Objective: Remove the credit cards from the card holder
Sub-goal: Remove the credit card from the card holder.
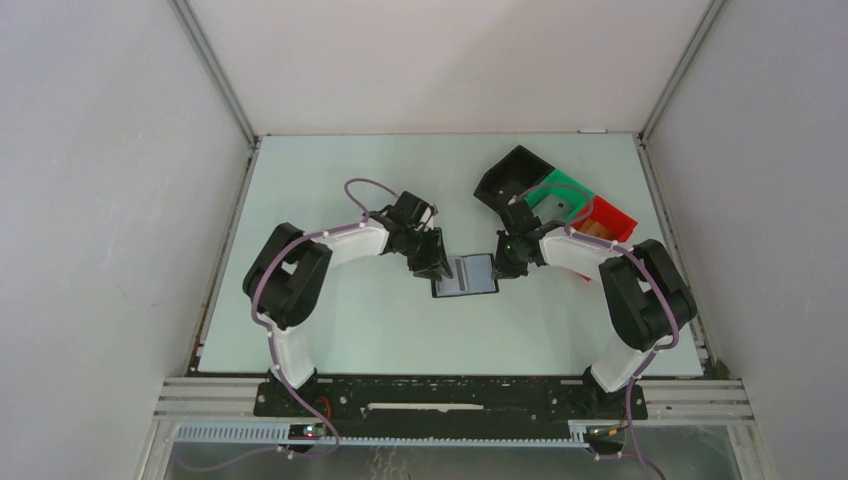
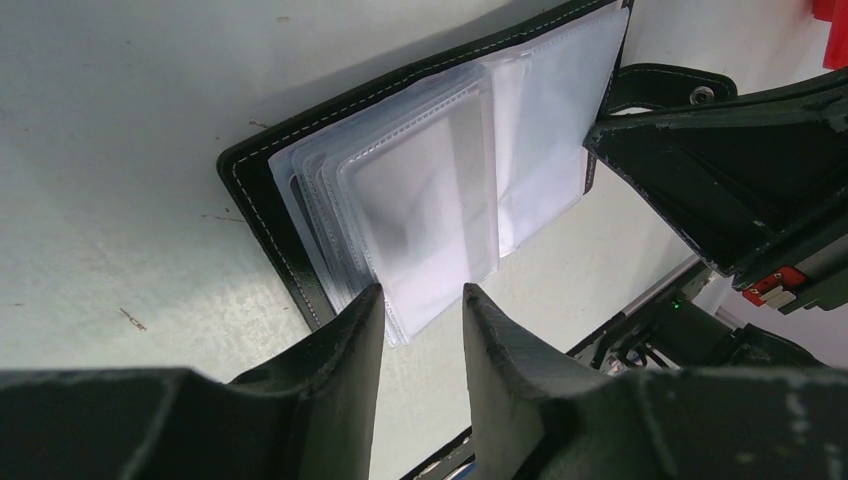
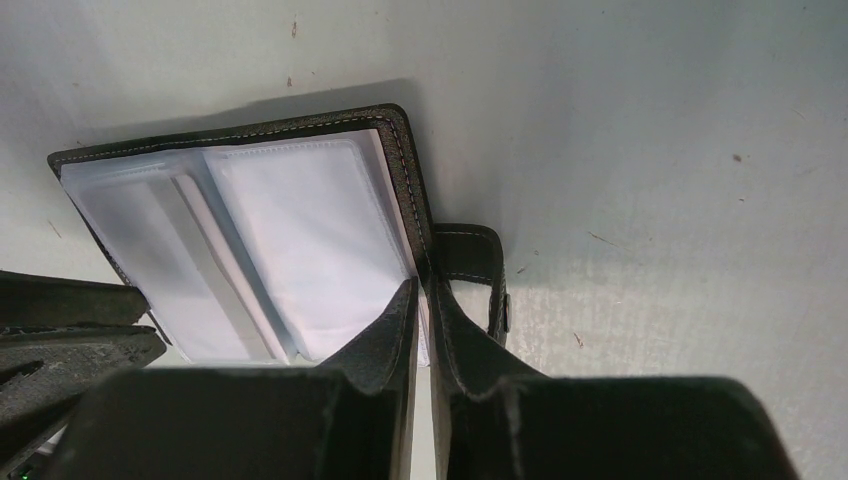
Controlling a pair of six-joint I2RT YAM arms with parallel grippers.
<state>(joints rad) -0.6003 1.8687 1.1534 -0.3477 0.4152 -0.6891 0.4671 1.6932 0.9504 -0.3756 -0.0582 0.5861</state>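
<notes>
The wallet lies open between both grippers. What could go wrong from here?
The left gripper stands open astride the clear sleeves; closing may grab only a sleeve. The right gripper clamps only the edge of the card holder beside the closure tab; a pull might drag it loose.

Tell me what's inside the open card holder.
Inside the card holder lies a fanned stack of clear plastic sleeves, pale and frosted. Whether cards sit in them cannot be told; the lower sleeves are covered by those on top.
</notes>
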